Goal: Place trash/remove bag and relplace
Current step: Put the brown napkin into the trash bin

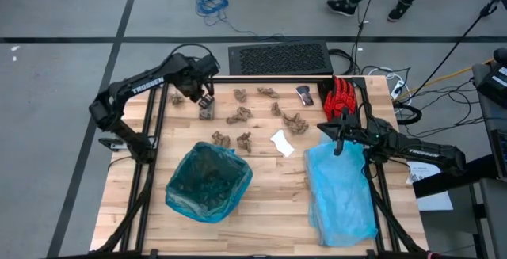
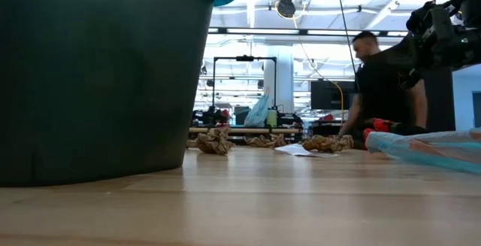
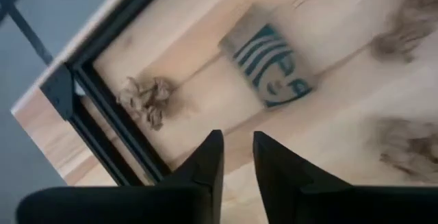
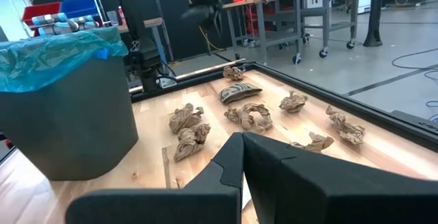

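Observation:
Brown paper scraps (image 1: pixel 238 117) lie over the far half of the table, with a white scrap (image 1: pixel 281 142) and a dark silvery piece (image 1: pixel 305 95) among them. The teal-green bag (image 1: pixel 207 181) lines the bin near the front and shows at the bin's rim (image 4: pixel 58 56) in the right wrist view. My left gripper (image 1: pixel 204 97) hovers near the far left corner, slightly open and empty (image 3: pixel 236 157), above a flattened brown piece with a green logo (image 3: pixel 274 63). My right gripper (image 1: pixel 325 127) hangs shut and empty (image 4: pixel 243 142) over the far end of the paler blue bag.
A paler sky-blue bag (image 1: pixel 341 188) lies flat along the table's right side. A red glove (image 1: pixel 342 97) sits at the far right corner. One scrap (image 3: pixel 145 97) rests against the black frame rail at the far left. A person (image 2: pixel 379 80) stands beyond the table.

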Tool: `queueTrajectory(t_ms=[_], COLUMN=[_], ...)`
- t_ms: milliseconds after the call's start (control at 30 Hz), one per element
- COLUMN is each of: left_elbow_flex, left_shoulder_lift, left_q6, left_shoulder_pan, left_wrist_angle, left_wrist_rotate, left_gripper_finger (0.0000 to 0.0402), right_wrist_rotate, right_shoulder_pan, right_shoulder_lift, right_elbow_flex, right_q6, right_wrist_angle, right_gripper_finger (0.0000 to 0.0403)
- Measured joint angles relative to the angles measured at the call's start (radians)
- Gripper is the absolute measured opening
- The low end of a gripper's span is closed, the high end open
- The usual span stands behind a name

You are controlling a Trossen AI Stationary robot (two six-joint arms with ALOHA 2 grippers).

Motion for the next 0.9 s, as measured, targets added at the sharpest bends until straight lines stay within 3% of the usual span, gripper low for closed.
queueTrajectory(t_ms=[300,500,733,900], left_elbow_flex=[-0.204,-0.323,-0.381,-0.383], left_shoulder_lift=[-0.001,-0.001,-0.001,0.001], left_q6=[0.028,0.025,0.026,0.04], left_shoulder_pan=[0.087,0.152,0.233,0.295], left_wrist_angle=[0.122,0.265,0.347,0.438], left_wrist_rotate=[0.007,0.023,-0.071,-0.075], left_gripper_finger=[0.012,0.0121,0.0121,0.0121], right_wrist_rotate=[-0.01,-0.012,-0.011,-0.011], right_shoulder_pan=[0.0,0.0,0.0,0.0], right_shoulder_lift=[0.0,0.01,0.035,0.045], right_elbow_flex=[0.0,0.0,0.0,0.0], right_q6=[0.0,0.0,0.019,0.025], right_wrist_angle=[-0.002,-0.003,-0.002,-0.002], right_gripper_finger=[0.0001,0.0028,0.0071,0.0088])
